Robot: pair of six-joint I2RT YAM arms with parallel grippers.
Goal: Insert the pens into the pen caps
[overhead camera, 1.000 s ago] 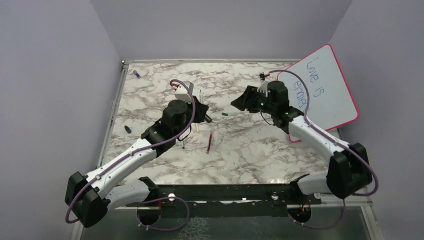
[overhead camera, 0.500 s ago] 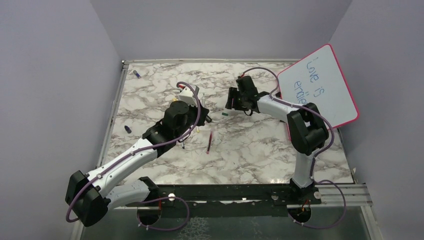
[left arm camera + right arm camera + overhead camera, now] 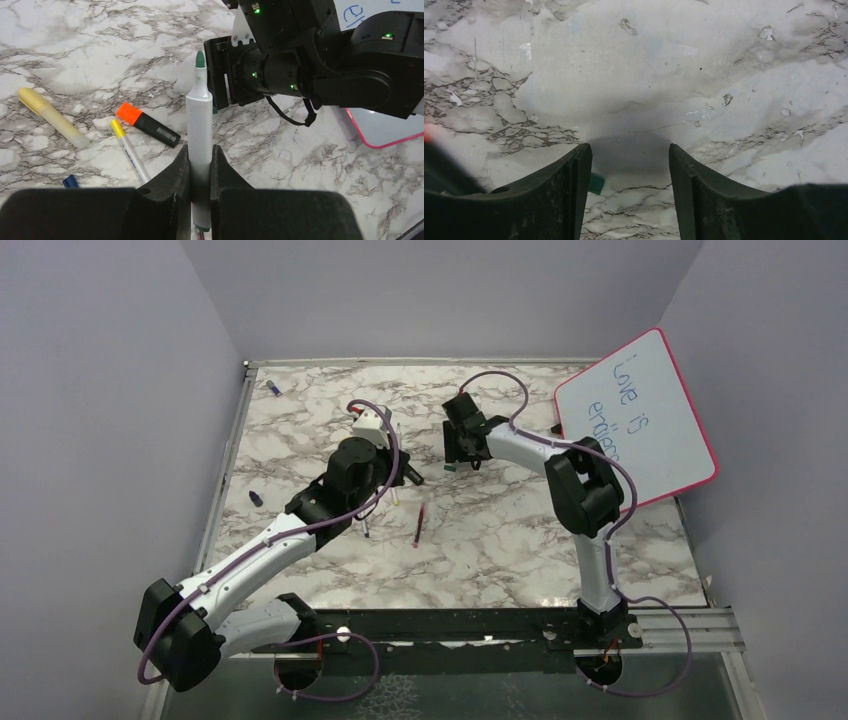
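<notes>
**Item 1, left gripper** [image 3: 200, 159]: clamped tight on a white pen [image 3: 199, 117] w/ green tip. The tip sticks out past the fingers toward the right arm, clear of the table. We judge it's held that way to offer the tip to a cap.

**Item 2, right gripper** [image 3: 630, 167]: jaws apart, nothing betw. them, low over the table and facing down. A green cap [image 3: 596, 183] lies just beside one finger, partly hidden. We reckon it's the match for the green tip, hence the position.

**Item 3, loose items:**
- yellow pen [image 3: 50, 116]
- yellow-ended pen [image 3: 129, 150]
- highlighter [image 3: 147, 124]
- dark red pen [image 3: 418, 525]
- blue cap [image 3: 256, 498] nr left edge

**Item 4, setting:** marble-pattern table [image 3: 500, 540], pale lilac walls [image 3: 420, 290], and a pink-framed whiteboard [image 3: 650, 410] propped at the right.
</notes>
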